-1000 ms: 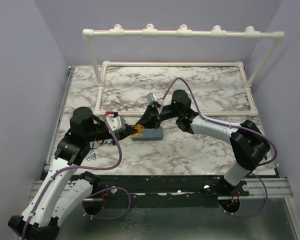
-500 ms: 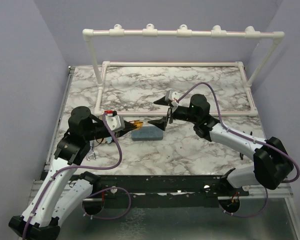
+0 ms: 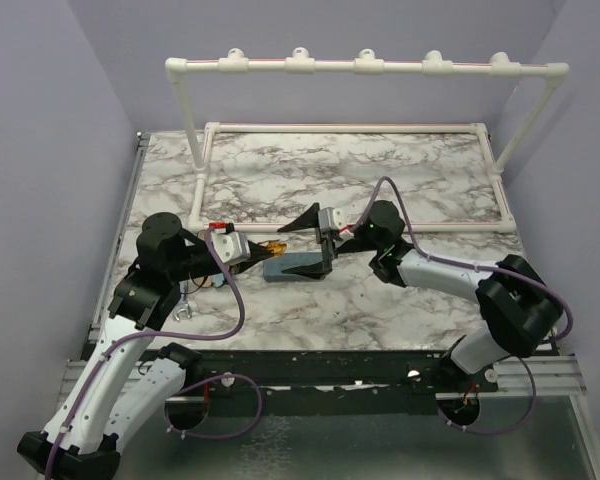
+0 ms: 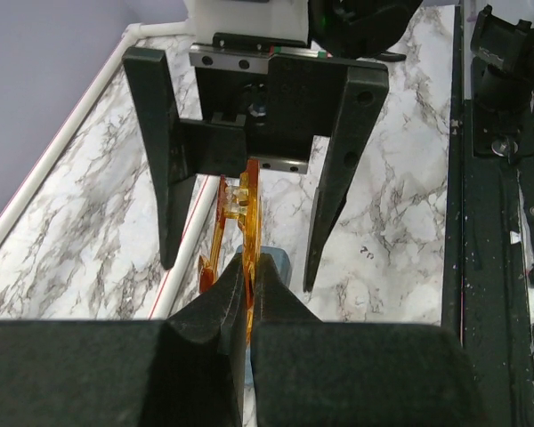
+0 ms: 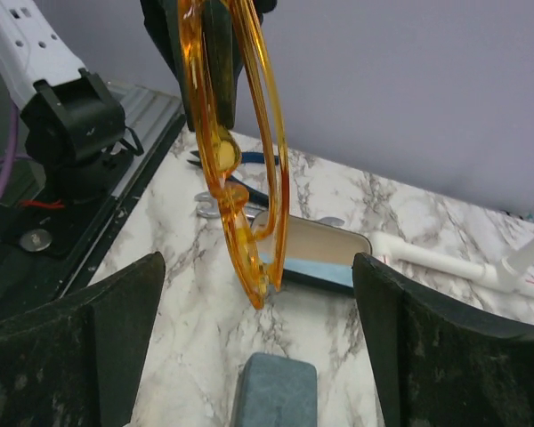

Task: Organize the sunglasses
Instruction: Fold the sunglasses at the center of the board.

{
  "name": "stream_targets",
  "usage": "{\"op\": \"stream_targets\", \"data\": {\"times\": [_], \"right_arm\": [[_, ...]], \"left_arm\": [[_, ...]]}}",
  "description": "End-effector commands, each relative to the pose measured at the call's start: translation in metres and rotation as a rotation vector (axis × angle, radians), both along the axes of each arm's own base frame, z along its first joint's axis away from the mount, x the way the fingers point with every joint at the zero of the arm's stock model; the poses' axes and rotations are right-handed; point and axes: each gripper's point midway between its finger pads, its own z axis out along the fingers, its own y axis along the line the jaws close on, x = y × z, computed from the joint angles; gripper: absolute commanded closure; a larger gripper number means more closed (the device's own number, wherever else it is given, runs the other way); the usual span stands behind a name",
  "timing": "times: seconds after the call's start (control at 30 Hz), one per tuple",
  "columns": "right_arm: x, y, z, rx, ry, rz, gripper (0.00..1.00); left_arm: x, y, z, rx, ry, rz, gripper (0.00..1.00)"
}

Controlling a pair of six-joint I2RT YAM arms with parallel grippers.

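Observation:
The translucent orange sunglasses [image 5: 236,169] hang folded above the marble table, pinched at one end by my left gripper [image 4: 251,267], which is shut on them. In the top view the sunglasses [image 3: 271,248] sit just left of my right gripper [image 3: 311,242]. My right gripper [image 5: 258,267] faces them, open wide, one finger on each side and touching nothing. Its fingers [image 4: 165,169] frame the sunglasses [image 4: 246,209] in the left wrist view. A pair of pliers with blue handles [image 5: 205,161] lies on the table behind, mostly hidden.
A closed grey-blue case [image 3: 292,267] lies under the right gripper, also visible as a grey-blue case [image 5: 276,391]. An open case [image 5: 325,240] with a cream inside lies beyond the sunglasses. A white pipe frame [image 3: 365,65] stands at the back of the table.
The right gripper, shut at the sunglasses a second ago, opened and pulled away to the right, then came back open toward them. The left gripper has kept its hold and barely moved.

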Motion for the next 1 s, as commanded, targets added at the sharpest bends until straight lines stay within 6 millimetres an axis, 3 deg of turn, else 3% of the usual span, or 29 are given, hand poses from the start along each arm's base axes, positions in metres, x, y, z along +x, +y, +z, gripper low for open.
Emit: {"op": "stream_targets", "data": {"times": [0.0, 0.27, 0.43, 0.5, 0.8, 0.97], "right_arm": [[-0.0171, 0.0264, 0.0128, 0.043, 0.022, 0.132, 0.13], [-0.0205, 0.0344, 0.0178, 0.084, 0.088, 0.19, 0.44], [-0.0181, 0.0346, 0.0149, 0.077, 0.099, 0.174, 0.5], [-0.0157, 0.0347, 0.0151, 0.075, 0.097, 0.157, 0.58], [-0.0125, 0.0326, 0.0135, 0.05, 0.071, 0.124, 0.62], [-0.0106, 0.0299, 0.0124, 0.037, 0.061, 0.093, 0.66]], "left_arm": [[-0.002, -0.001, 0.0142, -0.015, -0.054, -0.02, 1.0], [-0.0032, -0.0003, 0.0129, -0.016, -0.054, -0.018, 1.0], [-0.0039, 0.0001, 0.0129, -0.016, -0.06, -0.018, 1.0], [-0.0041, 0.0002, 0.0128, -0.016, -0.06, -0.018, 1.0], [-0.0035, 0.0013, 0.0134, -0.018, -0.057, -0.005, 1.0], [-0.0014, 0.0025, 0.0142, -0.016, -0.063, 0.009, 0.89]]}}
